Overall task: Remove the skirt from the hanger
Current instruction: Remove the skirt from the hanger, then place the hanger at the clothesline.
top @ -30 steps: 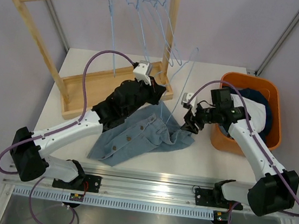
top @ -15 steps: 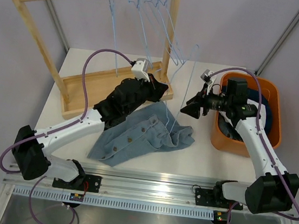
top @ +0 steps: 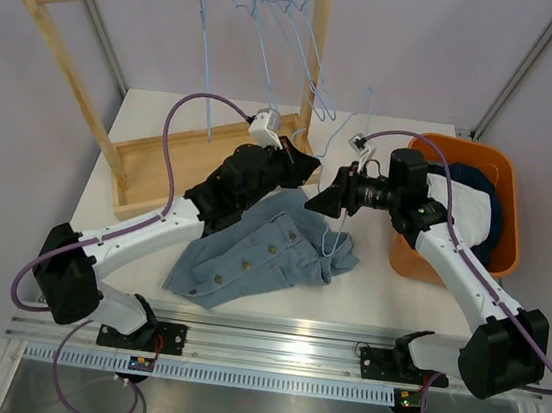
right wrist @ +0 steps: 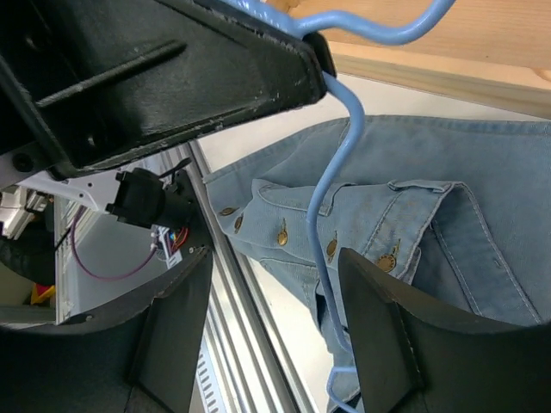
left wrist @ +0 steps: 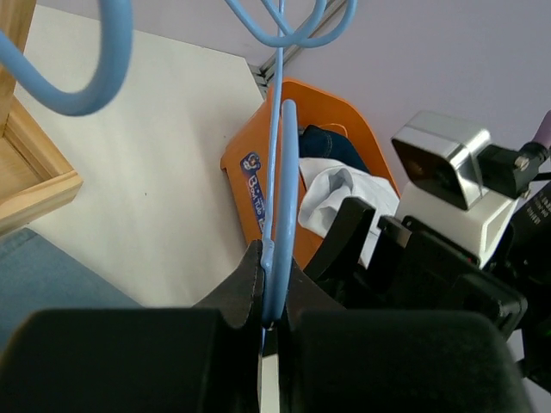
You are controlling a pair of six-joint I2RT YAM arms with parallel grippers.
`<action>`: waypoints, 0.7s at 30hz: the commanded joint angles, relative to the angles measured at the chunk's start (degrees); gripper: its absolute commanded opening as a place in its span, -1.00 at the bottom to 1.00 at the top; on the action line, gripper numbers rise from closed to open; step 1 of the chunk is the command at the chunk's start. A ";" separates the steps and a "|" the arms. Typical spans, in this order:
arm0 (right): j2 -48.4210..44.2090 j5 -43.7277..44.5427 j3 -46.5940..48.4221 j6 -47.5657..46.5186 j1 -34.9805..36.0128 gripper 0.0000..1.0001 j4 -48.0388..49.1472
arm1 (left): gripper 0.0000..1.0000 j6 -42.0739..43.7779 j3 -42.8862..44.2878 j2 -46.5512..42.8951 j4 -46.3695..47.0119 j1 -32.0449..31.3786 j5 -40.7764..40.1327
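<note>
Denim skirt [top: 261, 250] lay crumpled mid-table, toward 6 o'clock, buttons up. I had the left gripper [left wrist: 271, 275] clenched on the blue hanger [left wrist: 280, 198], whose lower wire ran down to the waistband. Right gripper [right wrist: 274, 262] hung released at the hanger's 3 o'clock, jaws apart above the skirt. Orange bin [top: 406, 258] with clothes sat at 3 o'clock.
</note>
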 commanded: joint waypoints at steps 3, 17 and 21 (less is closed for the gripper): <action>-1.73 5.85 1.13 -2.00 2.42 0.34 -1.80 | -1.00 -3.16 3.69 -0.70 1.78 -0.66 -5.31; -4.46 9.02 -4.49 -11.85 5.85 0.12 -7.44 | -1.00 -15.37 -0.79 -5.28 -4.72 -0.66 -18.05; -3.41 8.32 -3.88 -13.00 5.94 -0.08 -7.97 | -1.00 -19.24 -0.35 -4.92 -8.32 -0.66 -19.38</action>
